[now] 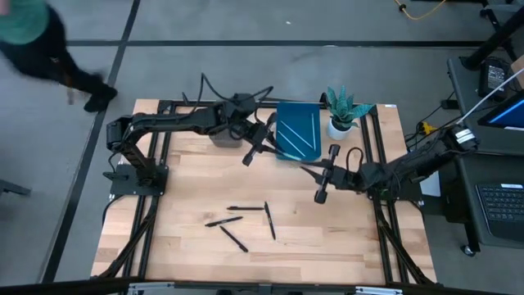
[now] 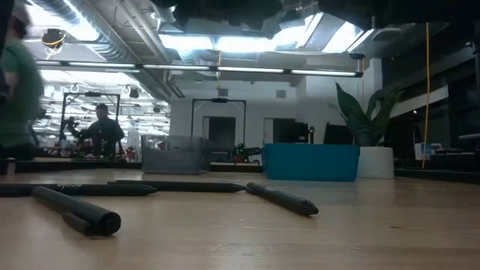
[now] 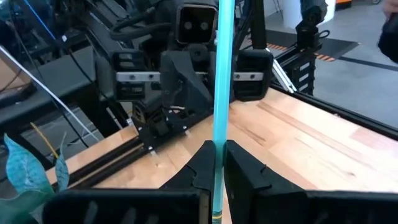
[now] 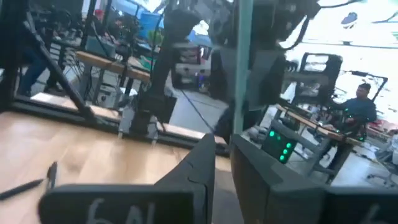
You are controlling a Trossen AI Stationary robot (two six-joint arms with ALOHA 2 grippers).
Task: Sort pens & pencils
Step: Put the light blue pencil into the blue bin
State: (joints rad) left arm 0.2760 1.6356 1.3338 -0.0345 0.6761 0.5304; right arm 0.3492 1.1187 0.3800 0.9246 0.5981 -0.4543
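Your left pincer [image 3: 216, 168], upper centre in the high view, is clamped on a teal pencil [image 3: 222, 81] beside the blue tray [image 1: 298, 131]. Your right pincer [image 4: 222, 163], centre right, is part open and holds nothing. Four black pens [image 1: 246, 208] lie low-centre on the table [image 1: 188, 180]

Black pens [image 1: 246, 208]: I count four, scattered flat on the table's near-centre. Teal pencil [image 3: 222, 93]: one, upright between fingers.
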